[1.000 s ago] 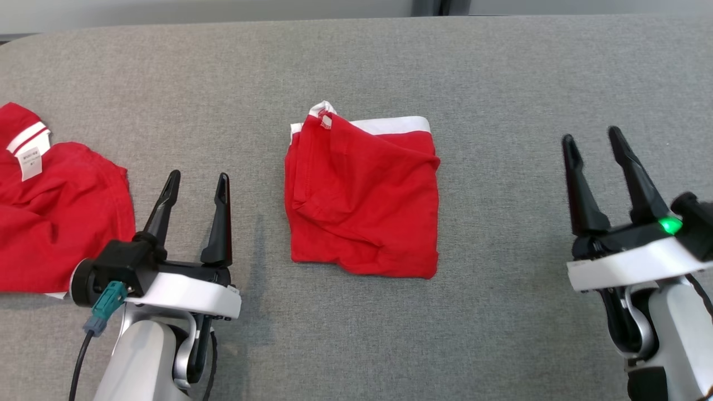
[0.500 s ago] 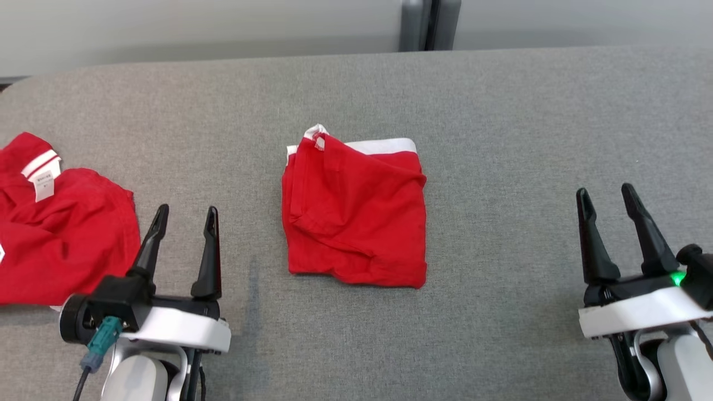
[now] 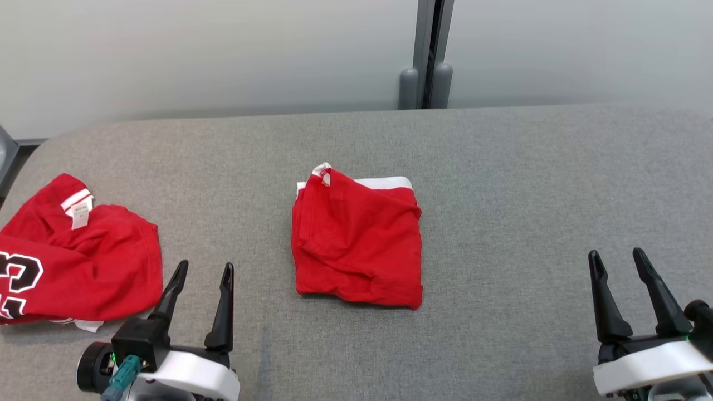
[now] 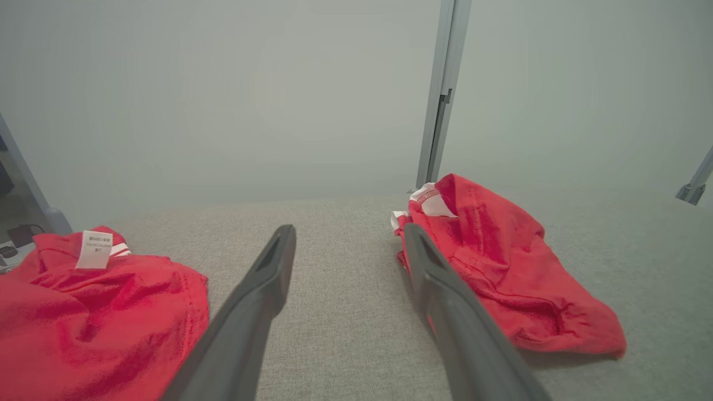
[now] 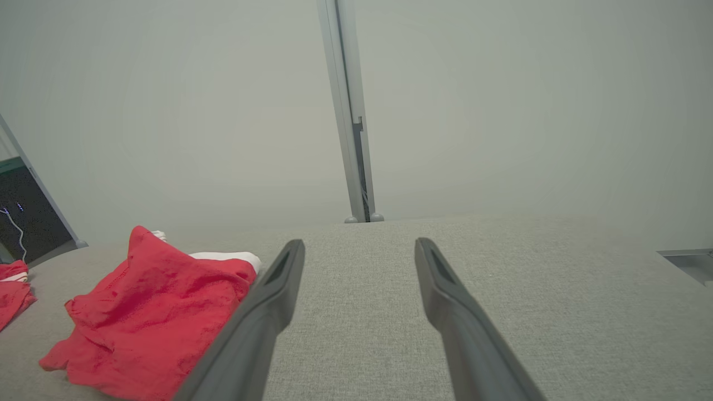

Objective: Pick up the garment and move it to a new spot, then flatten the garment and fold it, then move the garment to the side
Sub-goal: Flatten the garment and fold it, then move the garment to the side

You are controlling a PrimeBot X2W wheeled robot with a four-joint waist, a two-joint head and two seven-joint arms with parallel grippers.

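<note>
The left gripper point(image 3: 205, 264) and right gripper point(image 3: 615, 252) are both wide open, holding nothing. Between them, up at 12 o'clock, the folded red garment point(image 3: 356, 239) lies on the grey table point(image 3: 501, 167). Folding looks done. Moving it aside is left.

Large black numeral with white outline point(image 3: 25, 272) on the crumpled red shirt point(image 3: 100, 262): we read a "3", cut by the head view's left edge. White neck tag point(image 3: 79, 214) on the same shirt bears small dark print, too fine for us to read.
</note>
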